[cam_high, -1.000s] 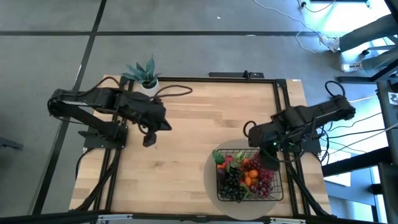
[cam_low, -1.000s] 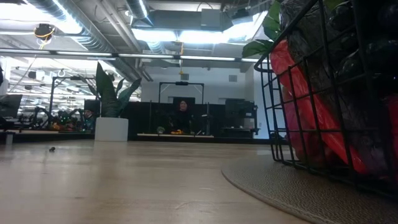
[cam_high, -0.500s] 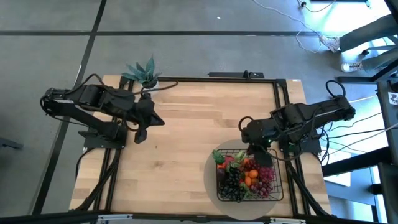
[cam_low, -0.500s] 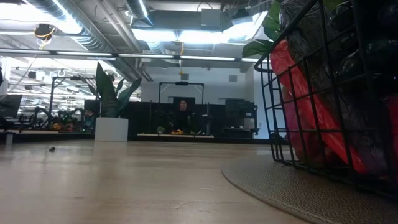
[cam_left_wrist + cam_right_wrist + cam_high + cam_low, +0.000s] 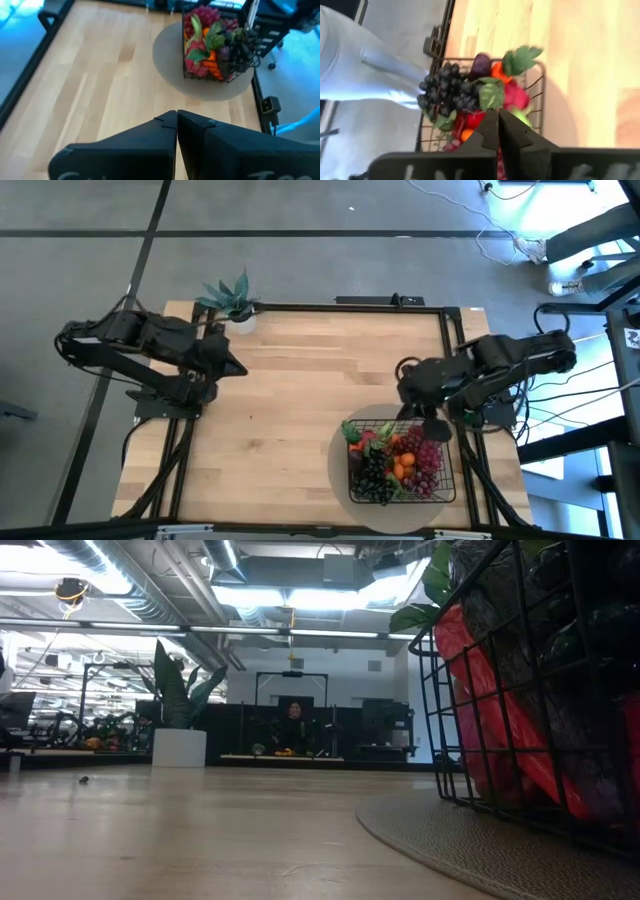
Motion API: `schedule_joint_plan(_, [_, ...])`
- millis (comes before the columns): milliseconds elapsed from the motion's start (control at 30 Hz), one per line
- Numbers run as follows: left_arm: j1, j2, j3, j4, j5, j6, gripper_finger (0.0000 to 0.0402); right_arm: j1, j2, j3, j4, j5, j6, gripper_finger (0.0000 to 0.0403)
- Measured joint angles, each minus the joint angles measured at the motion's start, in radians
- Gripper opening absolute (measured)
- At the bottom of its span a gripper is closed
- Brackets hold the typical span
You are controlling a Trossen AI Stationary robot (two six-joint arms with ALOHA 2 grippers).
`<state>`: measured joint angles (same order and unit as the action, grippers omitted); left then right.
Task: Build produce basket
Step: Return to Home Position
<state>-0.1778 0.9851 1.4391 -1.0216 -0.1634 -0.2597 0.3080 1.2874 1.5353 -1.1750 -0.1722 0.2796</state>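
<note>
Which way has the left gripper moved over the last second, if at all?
Yes. In the high view the left gripper has pulled back toward the potted plant, away from the basket.

Basket (image 5: 440, 740) cut off by my low view's top and right edges, produce (image 5: 500, 740) behind its mesh too dark to name, one basket end hidden behind my right gripper (image 5: 498, 113) in its wrist view, tabletop speck (image 5: 83, 779) too small to identify.
</note>
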Motion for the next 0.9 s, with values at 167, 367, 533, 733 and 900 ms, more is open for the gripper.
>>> schedule_joint_plan(167, [-0.015, -0.098, -0.028, 0.006, -0.007, 0.007, 0.0, 0.0, -0.113, -0.005, 0.001, 0.074, -0.011, 0.0])
schedule_joint_plan(367, [-0.028, -0.25, -0.182, 0.113, -0.01, 0.001, 0.0, -0.001, -0.26, -0.023, 0.042, 0.143, 0.048, 0.0])
schedule_joint_plan(533, [-0.028, -0.408, -0.349, 0.244, -0.01, -0.001, 0.0, 0.0, -0.34, -0.023, 0.091, 0.144, 0.002, 0.0])
schedule_joint_plan(733, [-0.028, -0.589, -0.51, 0.349, -0.01, -0.023, 0.0, 0.0, -0.405, -0.046, 0.119, 0.145, -0.023, 0.0])
schedule_joint_plan(900, [-0.028, -0.721, -0.635, 0.433, -0.01, -0.035, 0.0, 0.0, -0.508, -0.205, 0.246, 0.146, -0.018, 0.0])
